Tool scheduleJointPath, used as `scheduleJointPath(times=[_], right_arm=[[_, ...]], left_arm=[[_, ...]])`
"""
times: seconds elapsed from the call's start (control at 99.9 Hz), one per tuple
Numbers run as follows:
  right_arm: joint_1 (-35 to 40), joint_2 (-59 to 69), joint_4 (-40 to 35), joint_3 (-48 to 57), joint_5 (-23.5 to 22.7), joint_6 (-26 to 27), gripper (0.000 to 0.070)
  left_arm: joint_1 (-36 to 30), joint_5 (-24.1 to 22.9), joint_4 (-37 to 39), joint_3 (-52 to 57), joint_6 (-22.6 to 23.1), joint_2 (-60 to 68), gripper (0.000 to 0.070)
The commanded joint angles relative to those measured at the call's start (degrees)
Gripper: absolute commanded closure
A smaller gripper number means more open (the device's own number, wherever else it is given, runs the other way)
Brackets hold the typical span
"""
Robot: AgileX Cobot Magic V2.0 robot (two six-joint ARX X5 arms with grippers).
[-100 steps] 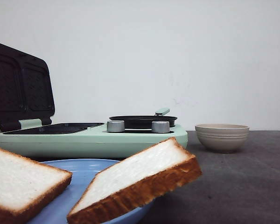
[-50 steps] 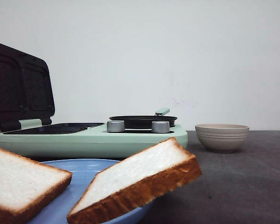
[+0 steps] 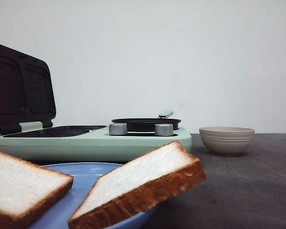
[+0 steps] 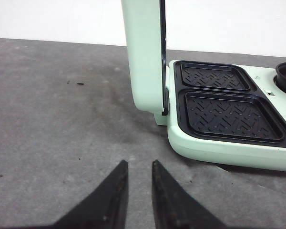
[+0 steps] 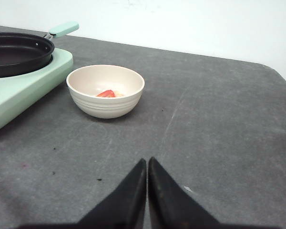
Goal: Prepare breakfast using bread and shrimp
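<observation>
Seemingly nothing has shifted over the last second, so work has not begun: two bread slices [image 3: 138, 188] lie on the blue plate [image 3: 86, 174] at 6 o'clock, shrimp [image 5: 106, 93] sits in the beige bowl [image 5: 105, 90] at 3 o'clock (sandwich maker [image 3: 93, 138] open), left gripper [image 4: 136, 183] narrowly parted, right gripper [image 5: 147, 183] closed, empty.

front: low, table-level | wrists: look down-forward (all share green cooker [image 3: 93, 140])
</observation>
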Motion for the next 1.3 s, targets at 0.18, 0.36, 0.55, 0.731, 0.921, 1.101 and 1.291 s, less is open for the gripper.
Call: scheduleJointPath(times=[0.18,0.36,0.55,0.731,0.921,1.101,1.291], right_arm=[[0.1,0.0,0.8,-0.2,0.0,-0.3,0.0700],[0.1,0.0,0.8,-0.2,0.0,-0.3,0.0700],[0.1,0.0,0.8,-0.2,0.0,-0.2,0.0700],[0.1,0.0,0.8,-0.2,0.0,-0.2,0.0700],[0.1,0.0,0.8,-0.2,0.0,0.1,0.0700],[0.1,0.0,0.7,-0.2,0.0,1.1,0.0700],[0.1,0.0,0.5,-0.2,-0.1,1.5,0.0700]], left_arm=[[0.0,0.2,-0.3,-1.0,0.3,0.0,0.0700],[0.0,0.2,-0.3,-1.0,0.3,0.0,0.0700],[0.0,0.2,-0.3,-1.0,0.3,0.0,0.0700],[0.0,0.2,-0.3,-1.0,0.3,0.0,0.0700],[0.0,0.2,-0.3,-1.0,0.3,0.0,0.0700],[0.0,0.2,-0.2,-1.0,0.3,0.0,0.0700],[0.0,0.5,-0.3,-1.0,0.1,0.0,0.0700]])
